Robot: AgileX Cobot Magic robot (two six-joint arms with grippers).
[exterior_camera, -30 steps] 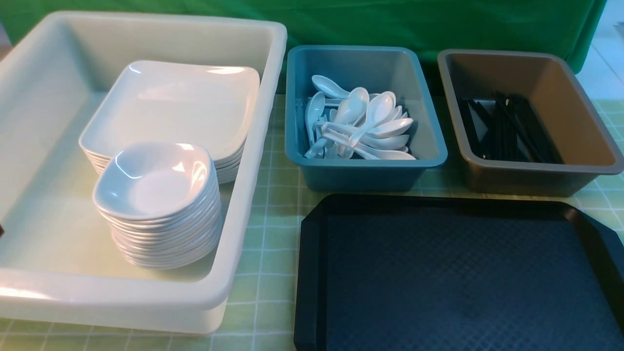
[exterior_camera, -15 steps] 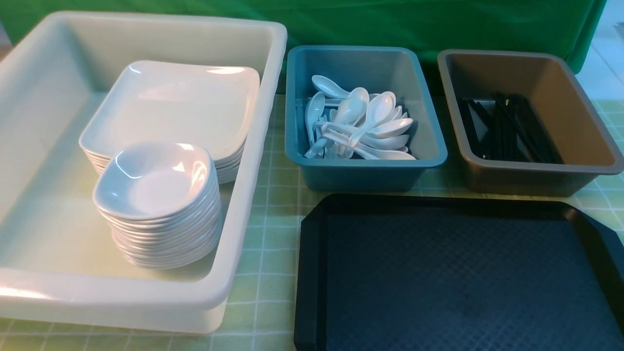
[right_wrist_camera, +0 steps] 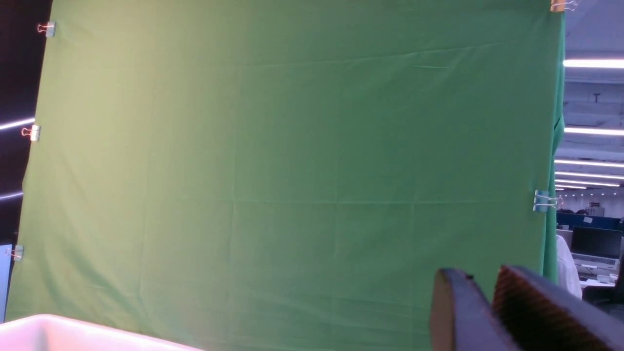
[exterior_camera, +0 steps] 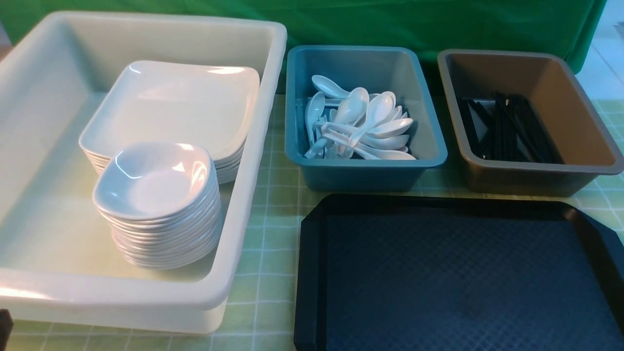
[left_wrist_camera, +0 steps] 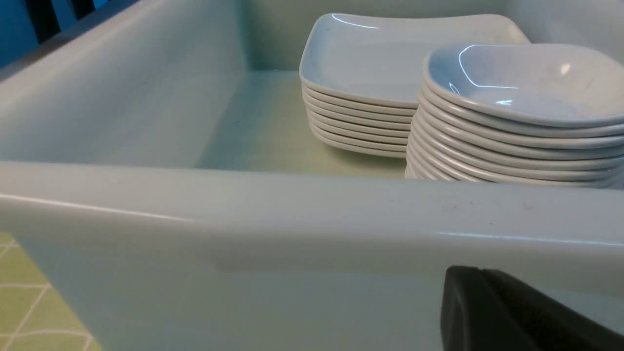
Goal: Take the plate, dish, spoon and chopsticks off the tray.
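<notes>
The black tray (exterior_camera: 458,282) lies at the front right with nothing on it. The white plates (exterior_camera: 180,105) are stacked in the white tub (exterior_camera: 258,146), with a stack of small white dishes (exterior_camera: 153,178) in front of them. Several white spoons (exterior_camera: 360,126) lie in the teal tub (exterior_camera: 365,175). The black chopsticks (exterior_camera: 507,129) lie in the brown tub (exterior_camera: 526,183). My left gripper (left_wrist_camera: 475,270) is shut and empty, just outside the white tub's near wall (left_wrist_camera: 243,209). My right gripper (right_wrist_camera: 480,275) is part open and empty, facing the green backdrop.
A green checked cloth (exterior_camera: 273,204) covers the table. A green backdrop (exterior_camera: 390,24) hangs behind the tubs. A dark part of my left arm (exterior_camera: 4,326) shows at the front view's bottom left corner.
The dark part of my left arm has gone from the front view's left edge to its bottom left corner. Nothing else has moved.
</notes>
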